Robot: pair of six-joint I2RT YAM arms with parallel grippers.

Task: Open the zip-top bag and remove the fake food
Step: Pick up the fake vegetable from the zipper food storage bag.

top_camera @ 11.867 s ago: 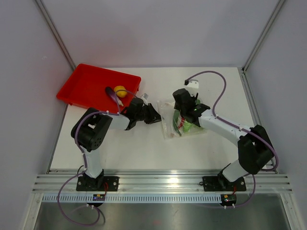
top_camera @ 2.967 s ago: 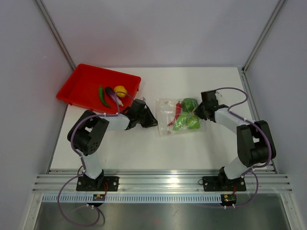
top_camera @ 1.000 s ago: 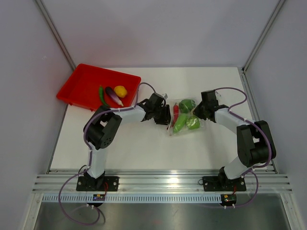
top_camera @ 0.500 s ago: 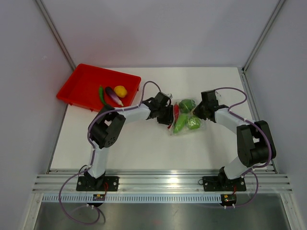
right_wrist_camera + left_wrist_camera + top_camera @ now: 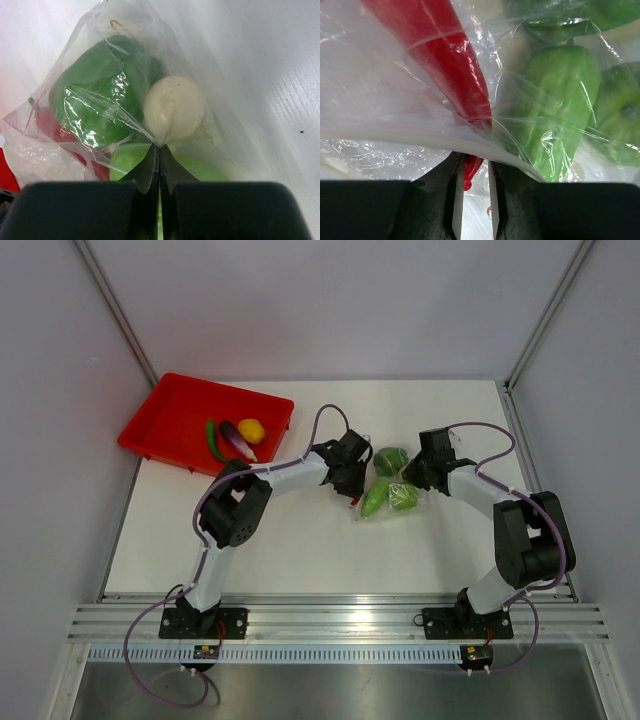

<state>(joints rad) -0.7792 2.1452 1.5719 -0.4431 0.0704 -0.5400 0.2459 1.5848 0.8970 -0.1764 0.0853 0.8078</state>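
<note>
- Between the left gripper's narrowly parted jaws lies the tip of the red chilli. Film is draped just ahead, and I cannot tell whether the jaws truly pinch it.
- Film caught alongside that tip would drag the whole zip-top bag instead of freeing the chilli.
- Only the tapered tip is offered, so a pull could slip off.
- Ahead of the right gripper, clenched on a fold of bag film, sits the remaining fake food. Thin plastic may tear or slide out, losing the anchor.
</note>
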